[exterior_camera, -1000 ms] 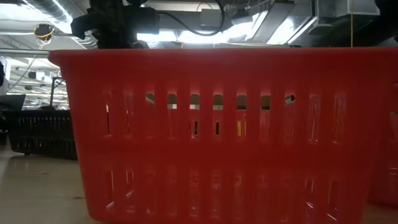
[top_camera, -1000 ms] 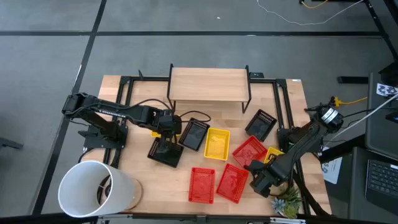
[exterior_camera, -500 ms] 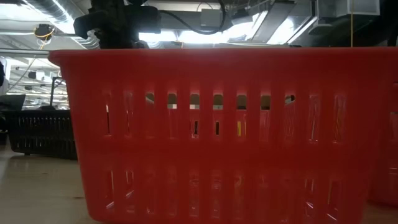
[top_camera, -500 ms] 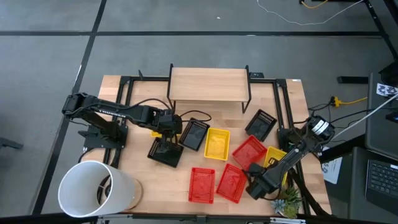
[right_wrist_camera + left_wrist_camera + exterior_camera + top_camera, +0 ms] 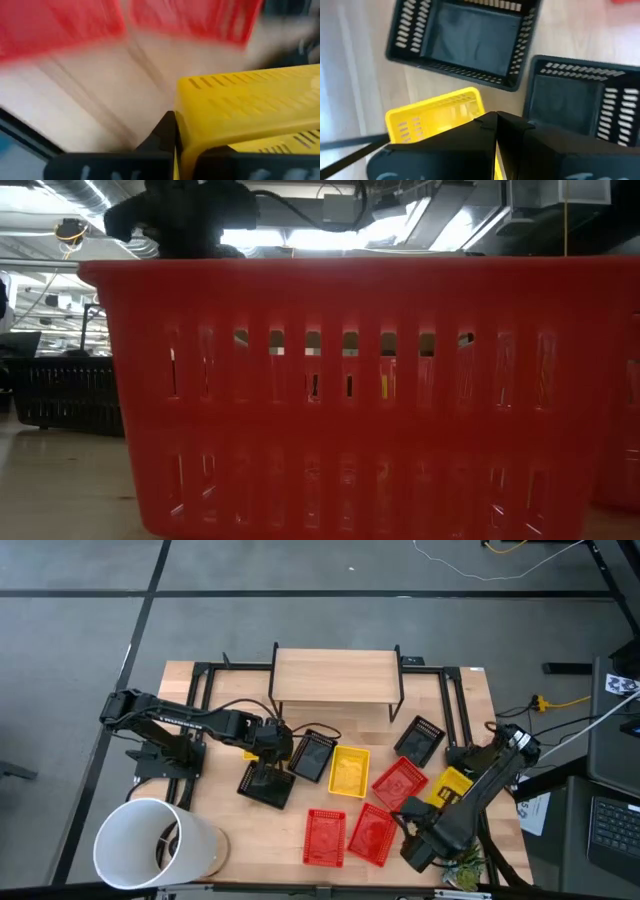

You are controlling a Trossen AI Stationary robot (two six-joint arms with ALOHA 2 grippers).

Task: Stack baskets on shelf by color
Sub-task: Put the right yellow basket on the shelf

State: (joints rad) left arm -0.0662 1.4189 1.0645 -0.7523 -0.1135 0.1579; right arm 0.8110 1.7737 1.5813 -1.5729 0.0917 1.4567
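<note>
My left gripper (image 5: 495,119) is shut on nothing, left of the table's middle (image 5: 250,753), above a yellow basket and two black baskets (image 5: 465,42) (image 5: 580,100). My right gripper (image 5: 172,125) is shut on another yellow basket (image 5: 250,105), which shows beside the right arm (image 5: 452,785) near the table's right edge. A third yellow basket (image 5: 348,770), three red baskets (image 5: 400,783) (image 5: 325,837) (image 5: 372,833) and another black basket (image 5: 420,740) lie flat on the table. The shelf (image 5: 337,675) stands at the far middle. My left gripper pinches nothing between its two fingers, which come from above. The yellow basket below the fingers lies flat on the table. My right gripper has the yellow basket by its wall (image 5: 187,115). One finger (image 5: 162,137) shows outside the wall; the basket hides part of the other. The basket is clear of the table.
A large white bucket (image 5: 155,845) lies at the near left corner. A small plant (image 5: 465,865) stands at the near right corner. Black frame rails (image 5: 455,710) run along both sides of the shelf. A red basket (image 5: 350,380) fills the low view.
My right arm has risen, and more of the yellow basket beside it now shows. The right wrist view is blurred by this motion.
</note>
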